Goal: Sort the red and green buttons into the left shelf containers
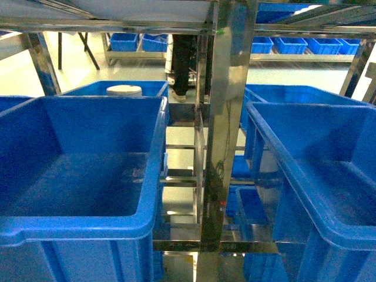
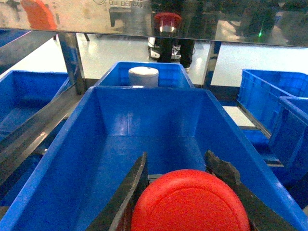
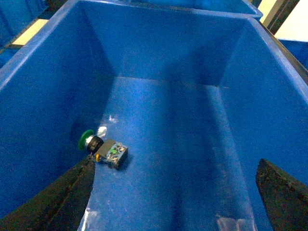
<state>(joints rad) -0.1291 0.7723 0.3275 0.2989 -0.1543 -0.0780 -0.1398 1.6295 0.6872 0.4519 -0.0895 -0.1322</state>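
Sorting half done: green button [image 3: 103,148] lies on its side in 1 blue bin [image 3: 43,53] below the wide-open right gripper [image 3: 175,192]; left gripper [image 2: 185,192] clamps the red button [image 2: 191,202] above another bin [image 2: 91,144], unreleased.

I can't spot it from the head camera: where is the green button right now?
In the right wrist view, the green button lies on its side on the floor of a blue bin, beside the bin's left wall, with the open right gripper above it.
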